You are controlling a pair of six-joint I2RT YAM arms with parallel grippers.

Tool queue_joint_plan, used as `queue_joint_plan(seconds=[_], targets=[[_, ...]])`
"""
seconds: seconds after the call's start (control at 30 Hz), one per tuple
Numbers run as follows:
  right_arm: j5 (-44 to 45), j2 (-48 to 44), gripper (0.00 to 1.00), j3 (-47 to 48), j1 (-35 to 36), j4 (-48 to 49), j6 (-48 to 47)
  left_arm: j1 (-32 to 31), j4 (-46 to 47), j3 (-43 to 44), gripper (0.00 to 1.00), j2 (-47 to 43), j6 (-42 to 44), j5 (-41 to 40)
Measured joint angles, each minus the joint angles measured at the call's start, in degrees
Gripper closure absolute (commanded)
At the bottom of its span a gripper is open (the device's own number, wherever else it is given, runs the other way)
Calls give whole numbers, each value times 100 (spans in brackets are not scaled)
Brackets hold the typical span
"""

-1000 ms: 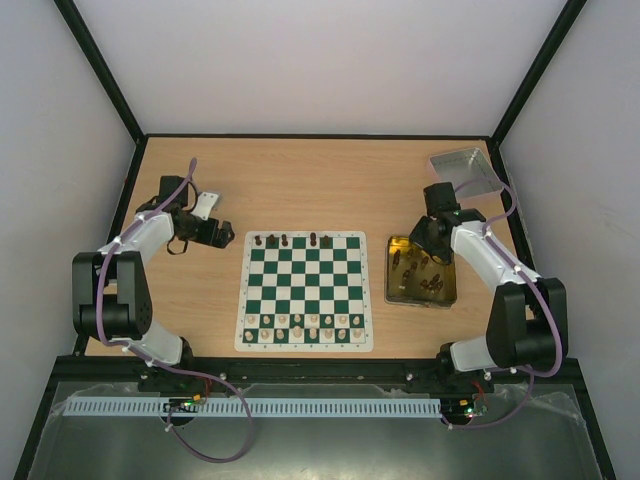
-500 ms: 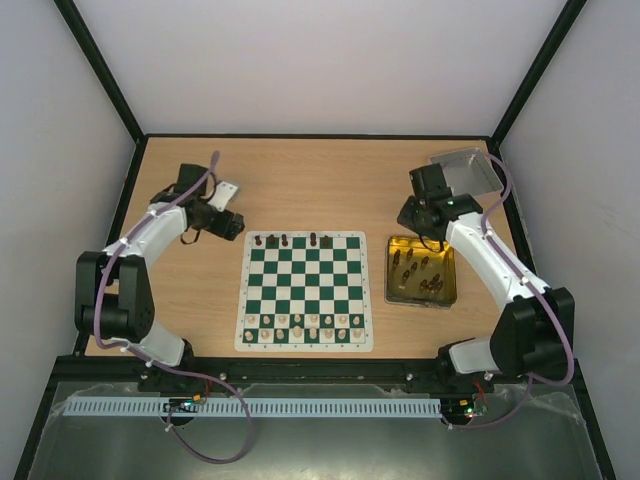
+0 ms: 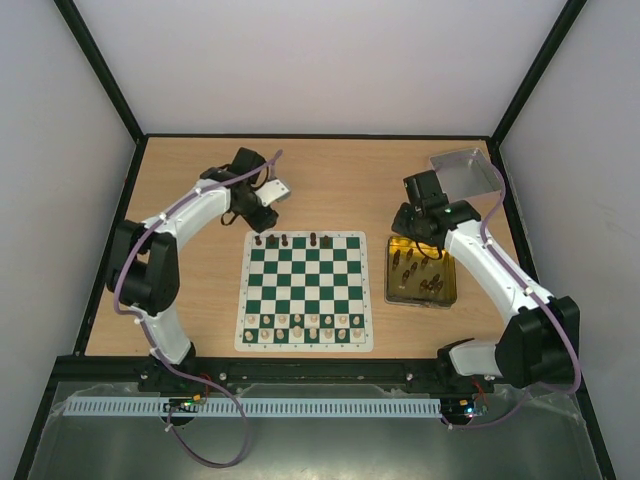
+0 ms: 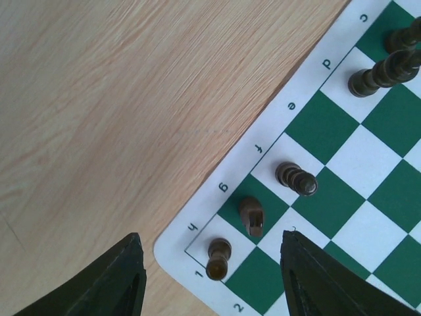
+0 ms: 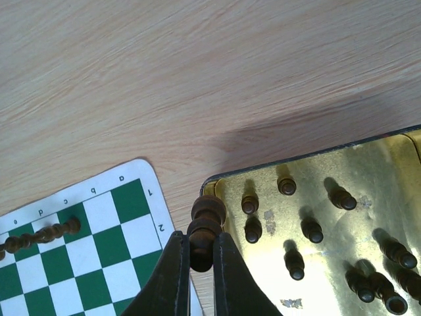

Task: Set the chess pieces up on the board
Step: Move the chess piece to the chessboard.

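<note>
The green and white board (image 3: 305,285) lies at the table's middle. Several dark chess pieces stand along its far row (image 3: 272,240). In the left wrist view three of them fill the corner squares (image 4: 252,216), and two more stand further along the row (image 4: 385,69). My left gripper (image 3: 262,212) hovers over that far left corner, jaws apart (image 4: 214,283), touching nothing. My right gripper (image 3: 412,225) is shut on a dark turned piece (image 5: 205,227), above the far left corner of the gold tin (image 5: 342,237). Several more dark pieces stand in that tin.
Cream pieces (image 3: 305,325) fill the board's two near rows. The gold tin (image 3: 388,270) sits just right of the board. A grey tray (image 3: 465,170) lies at the far right corner. Bare wood runs along the far side.
My left arm has swung from the table's left side over to the board's far left corner, its jaws narrowing. The right gripper has risen from the tin's middle toward its far left corner.
</note>
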Motion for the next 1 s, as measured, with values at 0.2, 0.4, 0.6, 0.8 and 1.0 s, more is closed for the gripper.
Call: queue_joint_plan(seconds=[0.2,0.4,0.6,0.8,1.0], targets=[[-63,-48,98,-105,0,7,-96,-232,-378,479,48,293,420,15],[-151,-101,98,-271,0,13,-179,-682,-737,542,51,444,778,50],[-275,-101,98,-372,0,59,-212,-953,-793,540,50,603,911,-146],[-433,-103,98,-507,0,162,-205,-1032,-734,468,54,667,962,-496],[-553,-103,98,-562,0,234,-190,-1126,-643,444,58,774,984,-728]])
